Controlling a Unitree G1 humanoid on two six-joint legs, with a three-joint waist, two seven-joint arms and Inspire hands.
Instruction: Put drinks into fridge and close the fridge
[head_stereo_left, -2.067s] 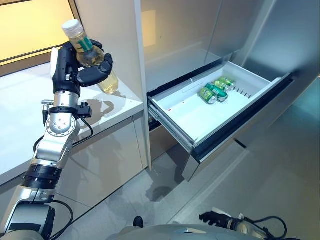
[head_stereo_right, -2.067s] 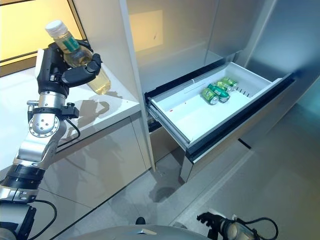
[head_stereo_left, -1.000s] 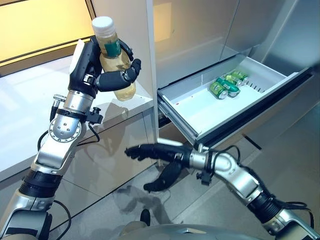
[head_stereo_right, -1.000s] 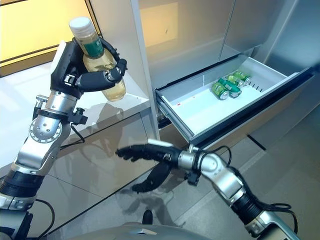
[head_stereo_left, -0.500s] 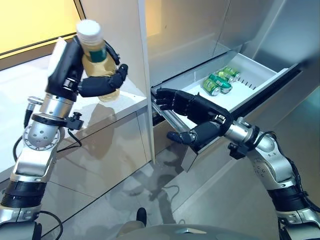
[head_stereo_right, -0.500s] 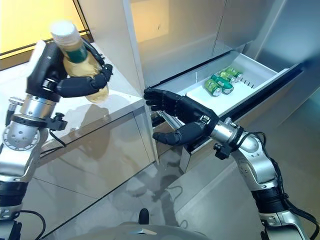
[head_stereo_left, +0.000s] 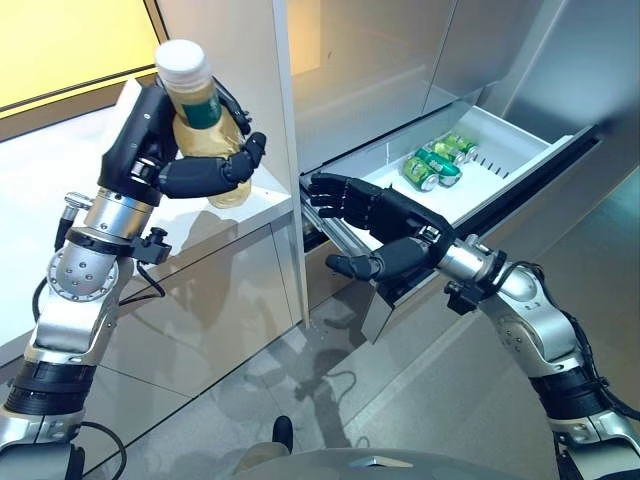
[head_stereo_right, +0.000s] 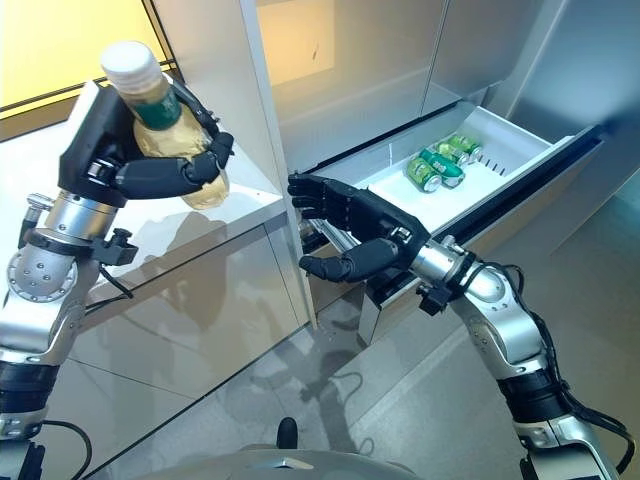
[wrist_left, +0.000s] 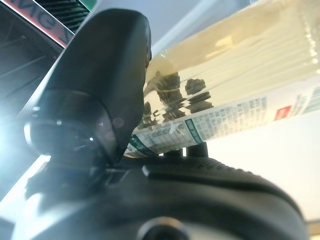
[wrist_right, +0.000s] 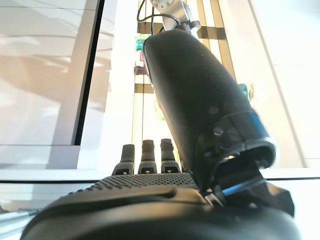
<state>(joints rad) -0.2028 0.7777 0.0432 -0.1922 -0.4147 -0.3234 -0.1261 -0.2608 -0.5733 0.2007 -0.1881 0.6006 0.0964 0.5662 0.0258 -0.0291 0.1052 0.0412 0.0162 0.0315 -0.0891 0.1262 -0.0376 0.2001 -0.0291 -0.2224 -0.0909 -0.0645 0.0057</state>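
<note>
I have the bottle (head_stereo_left: 205, 130) of pale drink gripped in my left hand (head_stereo_left: 170, 160), fingers (head_stereo_left: 215, 172) curled round its body, raised above the white worktop (head_stereo_left: 60, 200) and tilted. My right hand (head_stereo_left: 375, 225) hangs with its fingers spread and empty, at the near corner of the open fridge drawer (head_stereo_left: 545, 160), where the green cans (head_stereo_left: 432, 165) lie. My worry: a handover could slip on the smooth bottle, or my right arm could knock the drawer rail.
</note>
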